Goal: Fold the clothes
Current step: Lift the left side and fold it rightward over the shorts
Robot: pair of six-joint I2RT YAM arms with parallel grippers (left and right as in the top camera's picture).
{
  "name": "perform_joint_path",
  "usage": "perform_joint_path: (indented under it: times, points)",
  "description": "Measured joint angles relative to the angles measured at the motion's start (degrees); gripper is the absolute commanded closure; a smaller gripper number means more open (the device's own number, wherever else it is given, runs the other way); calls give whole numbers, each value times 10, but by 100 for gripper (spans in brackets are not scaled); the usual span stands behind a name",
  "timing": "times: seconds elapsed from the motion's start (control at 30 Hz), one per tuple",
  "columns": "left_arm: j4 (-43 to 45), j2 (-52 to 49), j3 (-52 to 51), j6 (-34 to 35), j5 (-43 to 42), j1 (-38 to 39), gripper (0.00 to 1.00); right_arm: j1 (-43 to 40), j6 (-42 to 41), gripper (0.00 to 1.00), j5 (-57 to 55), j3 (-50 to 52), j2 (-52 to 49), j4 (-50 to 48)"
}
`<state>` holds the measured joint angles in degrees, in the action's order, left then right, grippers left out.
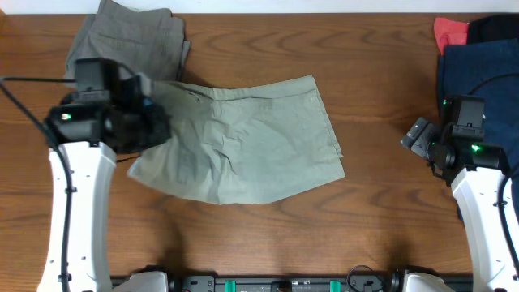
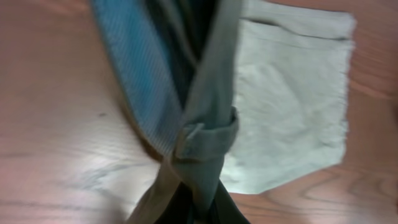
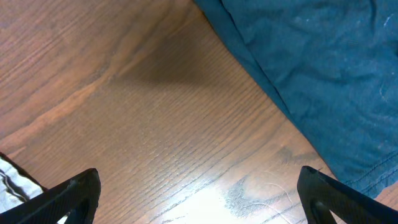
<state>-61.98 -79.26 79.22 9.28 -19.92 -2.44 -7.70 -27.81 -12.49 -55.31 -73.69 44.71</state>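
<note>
The pale khaki-green shorts (image 1: pixel 251 138) lie spread across the middle of the wooden table. My left gripper (image 1: pixel 150 122) is shut on their left edge at the waistband and lifts it off the table. In the left wrist view the pinched waistband with a belt loop (image 2: pixel 202 140) hangs up into the jaws, the inner lining showing, and the rest of the shorts lies flat beyond. My right gripper (image 1: pixel 422 139) is open and empty over bare wood, right of the shorts; its fingertips (image 3: pixel 199 193) show wide apart.
Darker grey-olive shorts (image 1: pixel 130 36) lie at the back left, behind my left arm. A navy blue garment (image 1: pixel 478 73) lies at the right edge, also in the right wrist view (image 3: pixel 311 68). A red item (image 1: pixel 451 32) sits at the back right.
</note>
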Motion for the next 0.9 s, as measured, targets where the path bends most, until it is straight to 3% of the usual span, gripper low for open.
perform_joint_path:
  times: [0.5, 0.9]
  points:
    - [264, -92, 0, 148, 0, 179, 94, 0, 0, 1, 0, 0, 0, 0]
    - [388, -233, 0, 182, -2, 273, 94, 0, 0, 1, 0, 0, 0, 0]
